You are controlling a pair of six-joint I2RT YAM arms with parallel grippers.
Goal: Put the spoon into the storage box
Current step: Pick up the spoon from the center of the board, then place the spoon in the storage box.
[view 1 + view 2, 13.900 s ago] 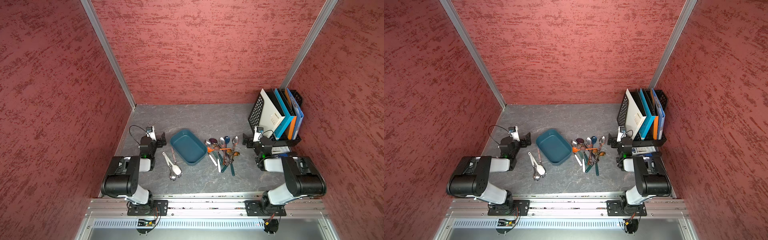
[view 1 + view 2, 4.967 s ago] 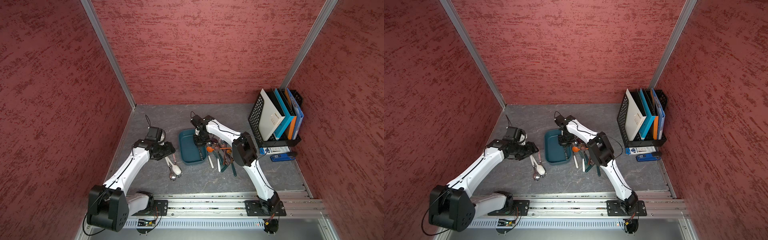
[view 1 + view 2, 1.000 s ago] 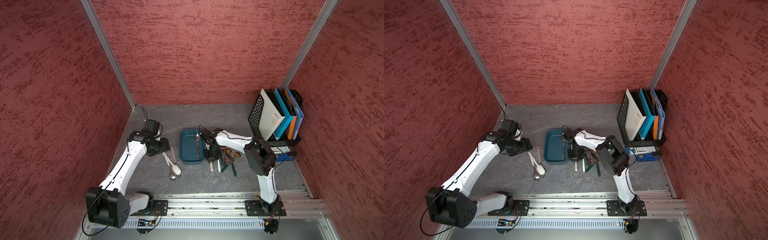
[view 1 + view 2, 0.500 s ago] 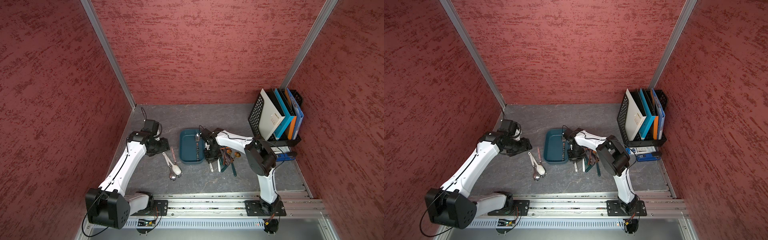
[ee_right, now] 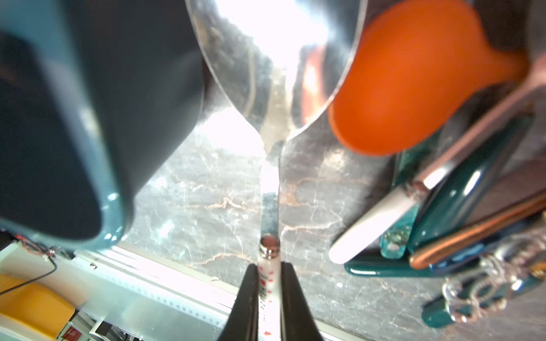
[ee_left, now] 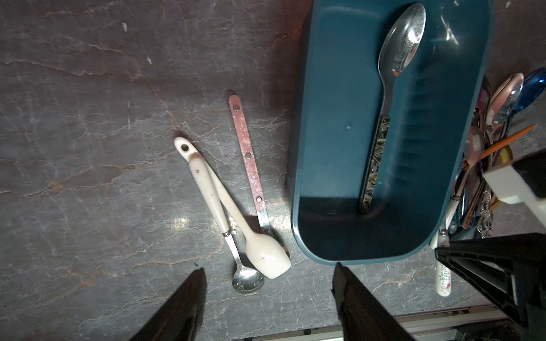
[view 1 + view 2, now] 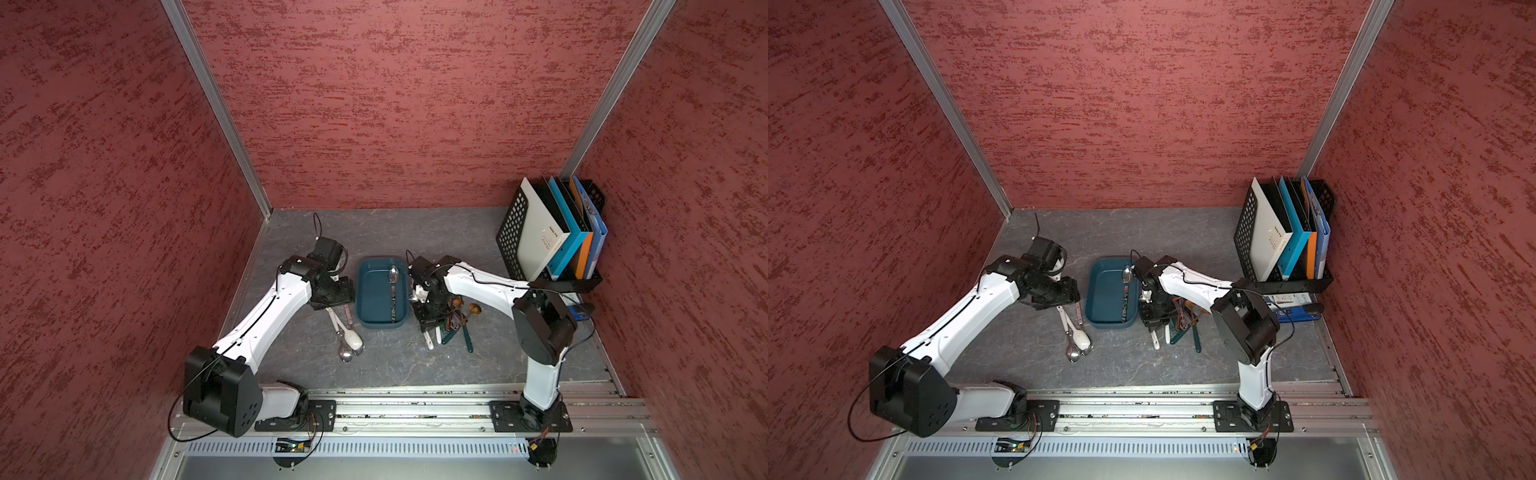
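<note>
The dark teal storage box (image 7: pixel 374 291) (image 7: pixel 1106 297) (image 6: pixel 334 118) lies mid-table with a patterned-handled metal spoon (image 7: pixel 392 286) (image 6: pixel 396 59) inside along its right wall. Just right of the box, my right gripper (image 5: pixel 268 277) (image 7: pixel 428 320) is shut on the white, red-dotted handle of a spoon (image 5: pixel 274 59) at the pile's edge. That spoon's steel bowl sits beside the box's outer wall (image 5: pixel 59 118). My left gripper (image 6: pixel 269 268) (image 7: pixel 336 297) hangs open left of the box, above three loose spoons: a white ceramic one (image 6: pixel 266 254), a pink-handled one (image 6: pixel 246 153) and a cream-handled one (image 6: pixel 206 183).
A pile of spoons (image 7: pixel 457 316), with an orange one (image 5: pixel 413 73) among them, lies right of the box. A black mesh file rack (image 7: pixel 509 232) with folders stands at the back right, a blue object (image 7: pixel 579 309) before it. The metal rail (image 7: pixel 415 403) borders the front.
Over the last second both arms have moved a little to the right. Five seconds ago the right gripper was over the box's far end; it is now down at the pile beside the box.
</note>
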